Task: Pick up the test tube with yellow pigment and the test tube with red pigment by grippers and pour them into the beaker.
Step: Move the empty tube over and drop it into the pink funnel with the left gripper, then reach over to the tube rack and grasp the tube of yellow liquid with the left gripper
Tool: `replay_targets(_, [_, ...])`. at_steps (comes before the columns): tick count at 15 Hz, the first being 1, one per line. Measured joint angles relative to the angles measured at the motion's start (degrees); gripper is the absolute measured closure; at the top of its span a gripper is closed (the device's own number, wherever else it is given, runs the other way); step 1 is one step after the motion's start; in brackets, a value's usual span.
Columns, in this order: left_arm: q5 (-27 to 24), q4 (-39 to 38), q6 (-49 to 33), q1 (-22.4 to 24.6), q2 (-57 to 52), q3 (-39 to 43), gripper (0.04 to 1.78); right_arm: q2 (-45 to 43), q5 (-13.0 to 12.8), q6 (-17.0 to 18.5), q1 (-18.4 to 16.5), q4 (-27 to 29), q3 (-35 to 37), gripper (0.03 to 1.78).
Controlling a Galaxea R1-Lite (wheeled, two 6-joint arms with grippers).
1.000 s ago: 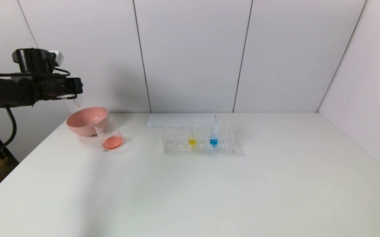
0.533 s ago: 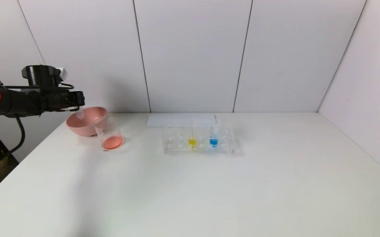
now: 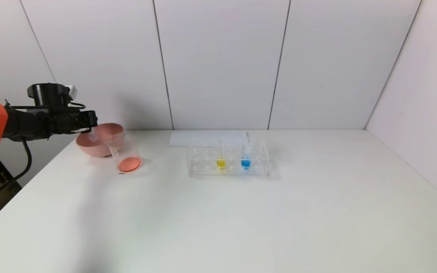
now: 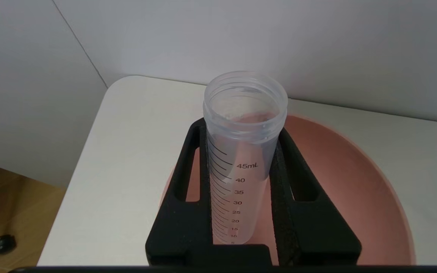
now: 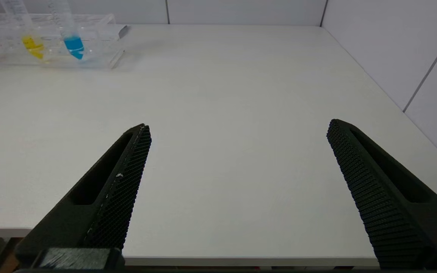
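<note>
Test tube with red pigment (image 4: 241, 159) is sitting clamped between the two black fingers (image 4: 188, 189) of the left gripper (image 3: 89, 125), which are pressing against its sides. Seen from the left wrist, the tube is looking clear and drained, its open threaded mouth pointing away from the wrist and its printed scale facing the camera. Directly beneath the tube, the pink bowl (image 4: 354, 197) is lying at the table's far left corner; whether the tube is touching the bowl cannot be told. In the head view the left gripper is hanging over the bowl's (image 3: 83, 146) near-left rim.

Just beside the bowl, the beaker (image 3: 124, 153) is standing on the white table (image 3: 241, 220) with a layer of red-orange liquid at its bottom.

Farther toward the middle of the table, the clear tube rack (image 3: 227, 161) is holding the test tube with yellow pigment (image 3: 221, 158) upright, with a blue-bottomed tube (image 3: 245, 157) next to it.

Right gripper (image 5: 237, 129) is waiting raised above the table's near edge, its fingers spread wide apart and gripping nothing, well apart from the rack (image 5: 101, 41).
</note>
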Motion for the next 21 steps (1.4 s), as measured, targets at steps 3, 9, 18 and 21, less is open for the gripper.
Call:
replay_targets(3, [-1.68,-0.13,0.05,0.99,1.08,-0.8,1.37,0.0,0.02,-0.02,0.0,0.0,0.0,0.11])
replay_targets(9, [-2.32,-0.02,0.05,1.79,1.77,-1.74,0.96,0.0,0.02,0.0,0.0,0.0,0.0,0.11])
replay_targets(18, [-2.38,-2.54,0.91,1.89,-2.19,1.22,0.05,0.0,0.0,0.0,0.0,0.0,0.0,0.11])
replay_targets(21, [-2.27,-3.5,1.95,1.67,-5.21,2.38,0.05,0.0,0.0,0.0,0.0,0.0,0.0,0.11])
